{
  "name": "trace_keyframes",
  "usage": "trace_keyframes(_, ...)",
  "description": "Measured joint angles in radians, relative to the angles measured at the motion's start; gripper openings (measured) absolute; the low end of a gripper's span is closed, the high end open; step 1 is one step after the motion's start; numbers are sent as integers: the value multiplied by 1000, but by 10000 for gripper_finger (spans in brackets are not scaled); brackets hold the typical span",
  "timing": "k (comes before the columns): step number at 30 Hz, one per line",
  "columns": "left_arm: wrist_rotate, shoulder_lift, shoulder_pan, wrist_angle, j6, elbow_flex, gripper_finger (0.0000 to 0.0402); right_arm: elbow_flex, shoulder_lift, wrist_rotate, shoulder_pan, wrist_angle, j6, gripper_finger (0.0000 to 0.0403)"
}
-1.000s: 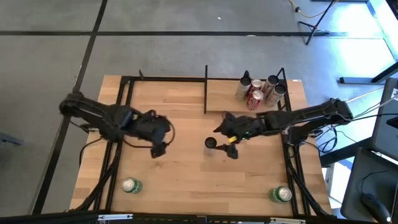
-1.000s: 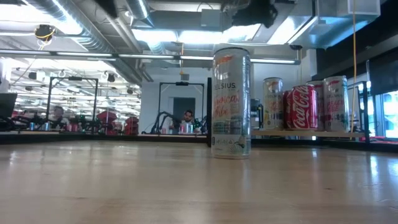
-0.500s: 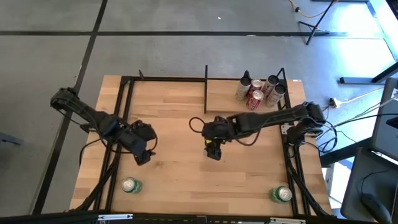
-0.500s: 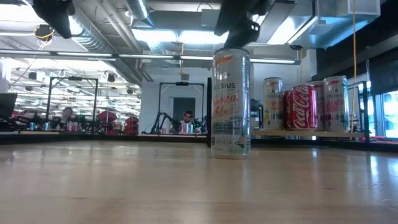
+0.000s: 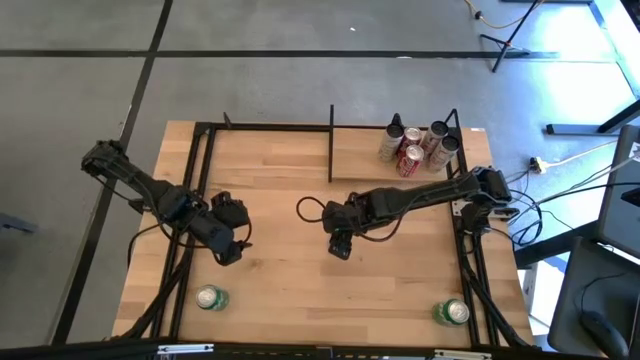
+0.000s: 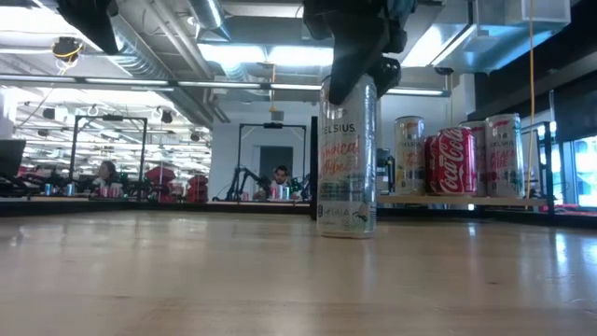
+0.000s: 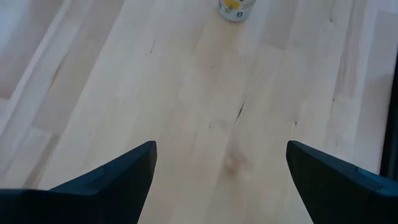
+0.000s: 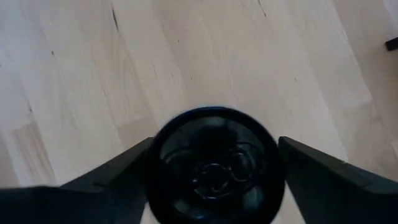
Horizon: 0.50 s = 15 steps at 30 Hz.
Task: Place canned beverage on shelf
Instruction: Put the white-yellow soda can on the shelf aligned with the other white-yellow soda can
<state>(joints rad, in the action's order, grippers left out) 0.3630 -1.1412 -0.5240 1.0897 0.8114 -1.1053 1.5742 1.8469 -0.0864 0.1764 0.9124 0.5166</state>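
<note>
High view has my right gripper point(image 5: 340, 245) directly over the upright can point(image 6: 347, 159) on the bare wooden tabletop point(image 5: 280, 280), fingers apart either side of its top, the shelf point(image 5: 400, 160) beyond it toward the far right corner, my left gripper point(image 5: 228, 252) spread open apart

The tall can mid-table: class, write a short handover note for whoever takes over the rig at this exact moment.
Right hand: open, straddling the top of the tall can, no grip yet.
Left hand: open, waiting over bare table on the left.
Tall can: upright mid-table, off the shelf.
Done: five cans stand at the shelf's right end.
Left: close on the tall can, lift it, set it on the shelf. Two green cans wait at the near edge.
</note>
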Motion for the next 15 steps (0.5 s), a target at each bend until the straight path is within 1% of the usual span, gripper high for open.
trace_keyframes(2, 0, 0, 0, -2, -10, 0, 345, 0, 0, 0, 0, -1, 2, 285)
trace_keyframes(5, 9, 0, 0, -2, -36, 0, 345, 0, -2, -1, 0, -1, 2, 223)
trace_keyframes(6, 12, 0, 0, -2, -49, 0, 345, 0, -5, -1, 0, 1, -1, 217)
trace_keyframes(10, 13, 0, 0, -2, -84, 0, 345, -3, -31, -1, -1, 27, -35, 217)
trace_keyframes(12, 15, 0, 0, -2, -89, 0, 345, -3, -72, 1, -12, 51, -69, 217)
trace_keyframes(15, 21, 0, 6, -12, -89, 0, 345, 0, -147, -1, -43, 133, -136, 217)
